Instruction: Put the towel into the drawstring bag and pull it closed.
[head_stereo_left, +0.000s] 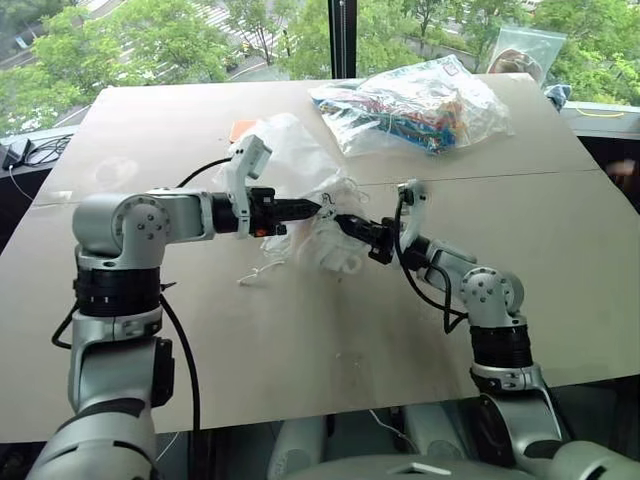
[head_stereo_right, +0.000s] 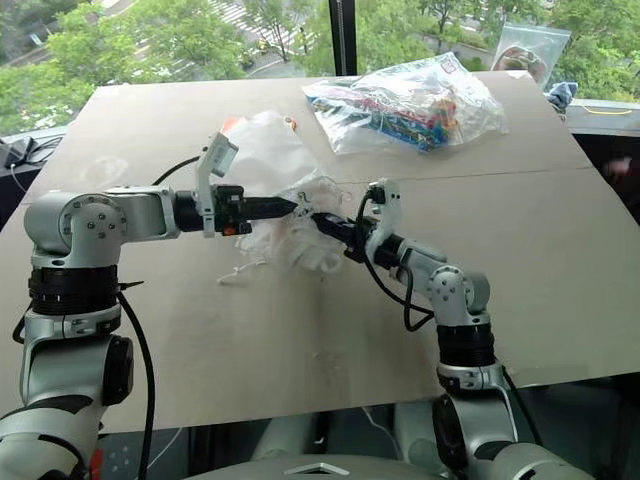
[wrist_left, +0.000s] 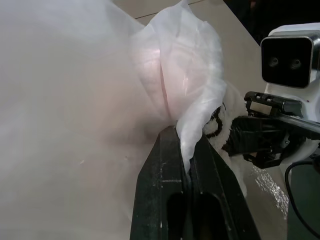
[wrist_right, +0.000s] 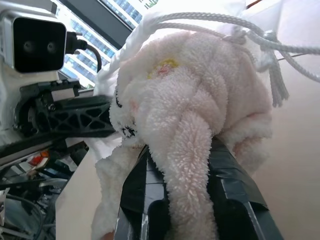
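Two tools meet over the middle of the table (head_stereo_left: 300, 340), and the step in hand looks like feeding the towel into the bag's mouth. The left tool (wrist_left: 186, 150) is clenched on a fold of the drawstring bag (head_stereo_left: 290, 150), pinching the thin white fabric at its rim and holding it up just above the tabletop. The right tool (wrist_right: 185, 155) is closed on the towel (wrist_right: 190, 100), a fluffy pale pink bundle gripped between its fingers and pushed up against the bag's opening, close beside the left tool.

Doing this well seems to call for the left tool keeping the rim lifted and spread, so the mouth does not collapse while the towel goes in. The right tool should drive the towel deep past the rim before letting go, since a loose tail hangs down from the bundle and could catch outside. The white cord (wrist_right: 260, 45) lies across the towel's top, so it may get dragged inside; keeping it free matters for the pull that closes the bag. A clear plastic bag of coloured items (head_stereo_left: 420, 105) lies well apart at the table's far side.
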